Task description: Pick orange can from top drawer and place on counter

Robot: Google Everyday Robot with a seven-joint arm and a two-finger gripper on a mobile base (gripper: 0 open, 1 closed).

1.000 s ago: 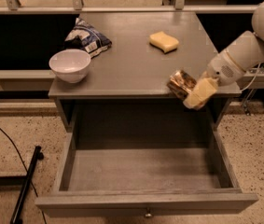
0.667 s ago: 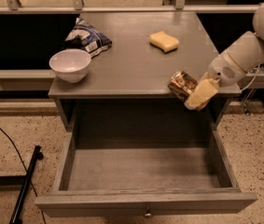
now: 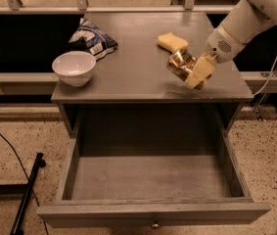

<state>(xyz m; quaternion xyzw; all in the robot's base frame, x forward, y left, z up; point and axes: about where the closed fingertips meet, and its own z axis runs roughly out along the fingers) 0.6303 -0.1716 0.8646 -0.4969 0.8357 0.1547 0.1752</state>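
Note:
My gripper (image 3: pixel 193 77) is shut on the orange can (image 3: pixel 179 64) and holds it tilted just above the right front part of the counter (image 3: pixel 133 48). The can is shiny copper-orange, held between cream fingers (image 3: pixel 199 72). The white arm comes in from the upper right. The top drawer (image 3: pixel 152 180) stands pulled open below the counter. Its inside shows only bare grey wood, and its small metal knob (image 3: pixel 154 224) shows on the front panel.
A yellow sponge (image 3: pixel 172 41) lies on the counter just behind the can. A white bowl (image 3: pixel 74 67) stands at the counter's left front corner. A blue-and-white snack bag (image 3: pixel 92 39) lies behind the bowl. A black cable and stand are on the floor at left.
The gripper has carried the can up and back, from the counter's right front edge to above the counter surface, closer to the sponge.

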